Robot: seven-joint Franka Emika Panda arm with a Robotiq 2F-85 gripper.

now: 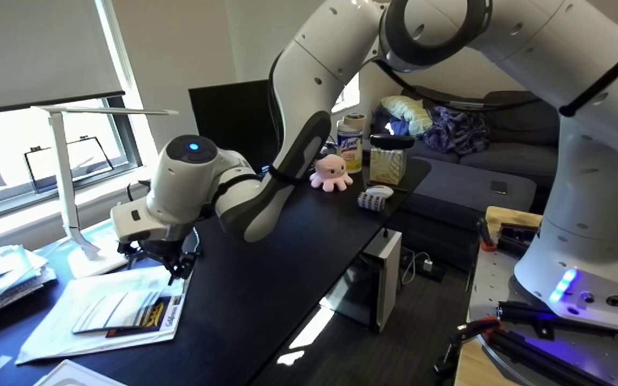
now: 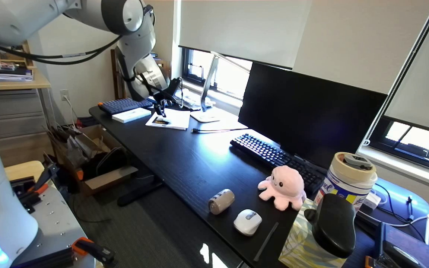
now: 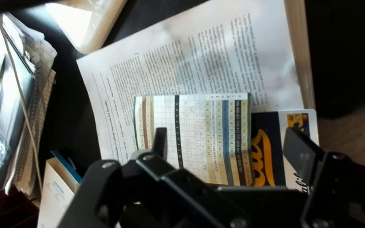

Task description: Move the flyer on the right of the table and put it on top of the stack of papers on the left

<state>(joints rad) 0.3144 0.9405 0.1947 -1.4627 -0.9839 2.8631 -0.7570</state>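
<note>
A stack of white printed papers [image 1: 54, 335] lies on the dark table; it also shows in the wrist view [image 3: 201, 60] and in an exterior view [image 2: 180, 118]. A flyer with striped number grids [image 3: 188, 133] lies on the stack, slightly curved in an exterior view [image 1: 116, 310]. It partly covers a dark blue and white card with yellow script [image 3: 269, 142], also on the stack near its edge. I cannot tell which of these two is the task's flyer. My gripper [image 3: 224, 141] is open and empty above them; it shows in both exterior views [image 1: 153, 264] [image 2: 161, 111].
A white desk lamp's base [image 1: 89, 264] stands close behind the stack. A messy paper pile [image 1: 6, 276] lies to its left in that view. A white box [image 2: 132, 115] and a keyboard [image 2: 125, 105] lie beside the stack. A monitor [image 2: 304, 115] stands farther along the table.
</note>
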